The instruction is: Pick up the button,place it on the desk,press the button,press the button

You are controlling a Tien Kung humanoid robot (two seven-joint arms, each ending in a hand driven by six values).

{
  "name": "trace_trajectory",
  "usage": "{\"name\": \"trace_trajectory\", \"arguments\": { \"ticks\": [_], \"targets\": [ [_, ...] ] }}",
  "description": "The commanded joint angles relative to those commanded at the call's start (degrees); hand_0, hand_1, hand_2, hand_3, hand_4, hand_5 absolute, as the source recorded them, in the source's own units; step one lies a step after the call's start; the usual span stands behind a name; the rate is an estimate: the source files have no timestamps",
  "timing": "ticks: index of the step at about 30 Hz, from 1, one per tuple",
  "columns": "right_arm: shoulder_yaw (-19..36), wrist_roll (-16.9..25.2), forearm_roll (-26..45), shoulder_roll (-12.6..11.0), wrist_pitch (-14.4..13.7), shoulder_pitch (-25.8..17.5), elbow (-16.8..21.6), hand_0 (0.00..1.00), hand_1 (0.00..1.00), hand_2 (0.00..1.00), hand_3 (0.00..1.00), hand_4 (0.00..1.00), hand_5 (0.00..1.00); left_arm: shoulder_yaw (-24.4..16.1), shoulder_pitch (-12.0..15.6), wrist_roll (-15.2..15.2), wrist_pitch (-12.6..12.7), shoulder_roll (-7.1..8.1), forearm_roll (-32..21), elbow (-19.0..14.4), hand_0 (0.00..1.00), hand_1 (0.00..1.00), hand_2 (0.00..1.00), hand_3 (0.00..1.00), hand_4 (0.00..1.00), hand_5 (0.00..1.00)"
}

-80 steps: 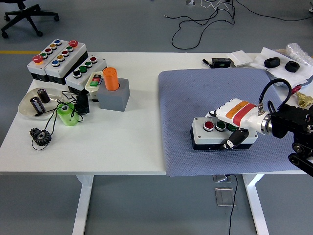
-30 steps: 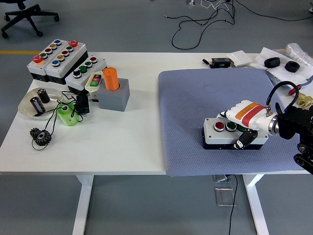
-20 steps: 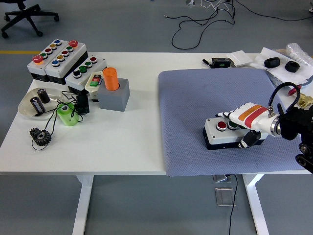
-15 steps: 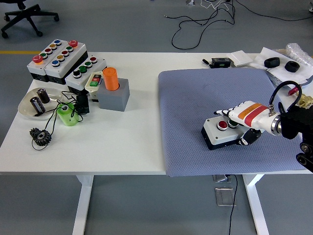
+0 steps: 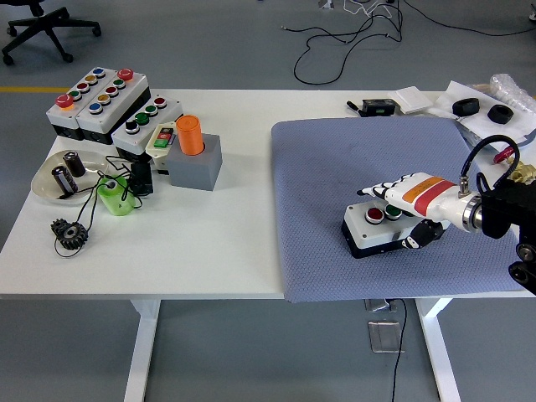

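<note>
Button box (image 5: 373,228) on mat (image 5: 335,167), table's (image 5: 226,243) right

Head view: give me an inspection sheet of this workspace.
Surface: white table with a grey-blue mat over its right part.
Job's things: white button box with red and green buttons on the mat.
Clutter: three multi-button control boxes, orange cylinder in a grey block, black gear, clear dish, far left.
Grippers: right hand shut on the button box; left not in view.
Cables: black cable on the floor.
Surroundings: office chair base.

button box (image 5: 374,230) tilted, right hand (image 5: 416,201) raised
</note>
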Motion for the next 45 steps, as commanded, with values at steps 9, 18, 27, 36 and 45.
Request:
{"name": "trace_trajectory", "arguments": {
  "ticks": [9, 18, 27, 36, 45],
  "targets": [
    [0.89, -1.0, -0.9, 3.55, -1.09, 0.33, -1.88, 0.858, 0.809, 0.982, 0.998, 0.9, 0.076, 0.2, 0.12, -0.05, 0.04, -0.02, -0.13, 0.0, 0.602, 0.512, 0.467, 0.47, 0.283, 0.979],
    [2.44, -2.01, -1.96, 6.0, -1.51, 0.39, -4.84, 0.86, 0.811, 0.983, 0.998, 0.911, 0.091, 0.63, 0.29, 0.03, 0.05, -0.02, -0.24, 0.03, 0.601, 0.513, 0.468, 0.47, 0.284, 0.978],
    [4.25, -2.37, -0.63, 4.7, -1.01, -0.74, -3.26, 0.863, 0.811, 0.984, 0.998, 0.93, 0.123, 0.95, 0.41, 0.04, 0.05, -0.03, -0.43, 0.04, 0.602, 0.512, 0.468, 0.47, 0.283, 0.975],
    [10.5, -2.51, 6.15, -1.07, -1.66, -5.34, 6.13, 0.855, 0.809, 0.974, 0.998, 0.93, 0.126, 0.15, 0.36, -0.07, 0.07, 0.03, 0.02, 0.05, 0.603, 0.512, 0.468, 0.47, 0.283, 0.975],
    [13.16, -5.57, 12.32, -5.4, -12.62, -8.38, 13.17, 0.239, 0.03, 0.158, 0.863, 0.89, 0.374, 0.03, 0.18, 0.02, -0.03, 0.08, 0.18, 0.07, 0.601, 0.512, 0.468, 0.47, 0.283, 0.975]
  ]
}}
